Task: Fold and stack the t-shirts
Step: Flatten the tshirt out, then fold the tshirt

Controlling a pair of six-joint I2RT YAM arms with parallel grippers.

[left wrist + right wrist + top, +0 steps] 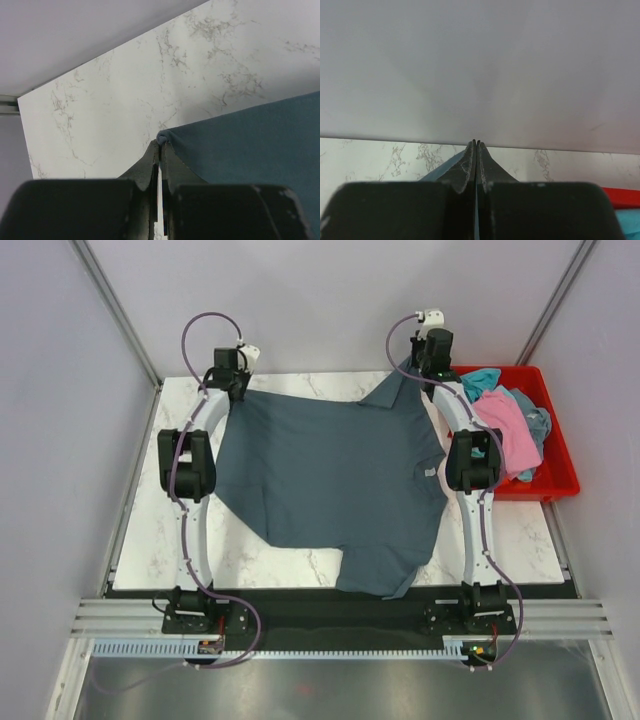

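Observation:
A large dark slate-blue t-shirt [320, 470] lies spread across the marble table, its near edge hanging over the front. A small white tag [428, 472] shows near its right side. My left gripper [236, 390] is shut on the shirt's far left corner; in the left wrist view the gripper [160, 143] pinches a small bunch of cloth, and the t-shirt [250, 145] stretches off to the right. My right gripper [420, 375] is shut on the far right corner, raised a little off the table. In the right wrist view the gripper [476, 143] stands closed over the blue cloth [442, 170].
A red bin [560, 455] stands at the table's right edge, beside the right arm. It holds a pink shirt [510, 425], a teal one [482, 378] and some grey-blue cloth. Bare marble table [180, 540] shows at the left, and grey walls close in at the back and sides.

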